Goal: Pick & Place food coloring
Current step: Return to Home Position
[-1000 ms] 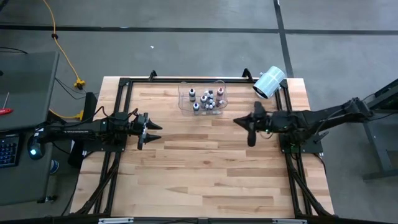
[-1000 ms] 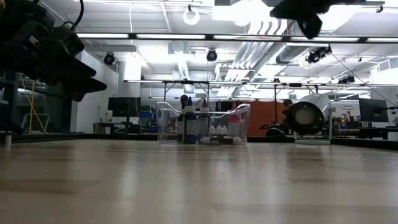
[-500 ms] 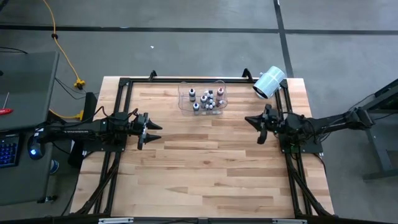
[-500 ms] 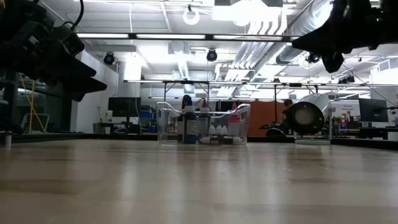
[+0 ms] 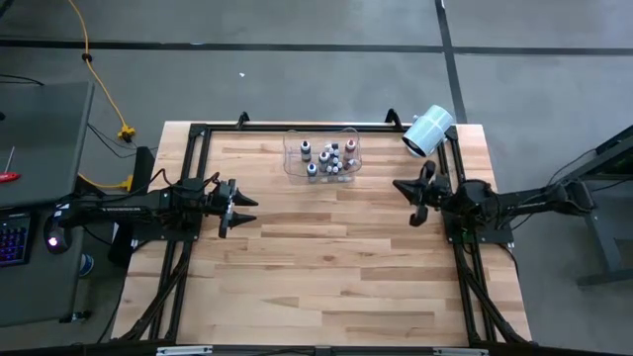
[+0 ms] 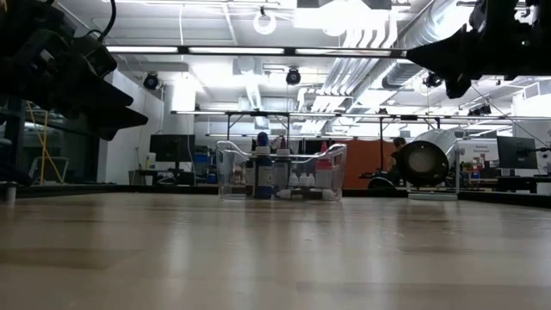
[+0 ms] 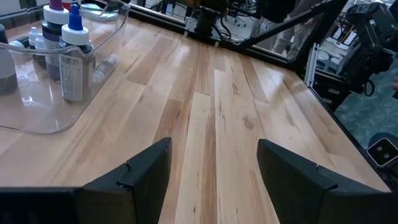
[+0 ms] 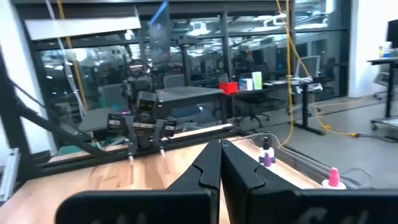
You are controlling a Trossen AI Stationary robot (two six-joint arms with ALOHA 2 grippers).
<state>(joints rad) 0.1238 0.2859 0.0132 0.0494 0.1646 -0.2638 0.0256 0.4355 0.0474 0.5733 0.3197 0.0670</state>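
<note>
Several small food coloring bottles [image 5: 327,158] stand or lie inside a clear plastic bin [image 5: 293,166] at the table's far middle. They also show in the low view [image 6: 277,174] and the left wrist view [image 7: 69,26]. My left gripper [image 5: 247,210] hovers open over the table's left side, pointing toward the right, with nothing between its fingers [image 7: 214,144]. My right gripper [image 5: 406,193] hovers shut and empty over the right side [image 8: 219,146], pointing toward the left, to the right of the bin.
A large pale blue bucket-like container lies on its side at the far right corner, just beyond my right arm. A black frame [image 5: 198,131] runs along the table's left, far and right edges. Bare wood lies between the two grippers and toward the near edge.
My right gripper has drawn back toward the table's right edge and sunk lower, tipping its fingers up toward level. It has stayed shut and empty. The bin and bottles have not moved.
</note>
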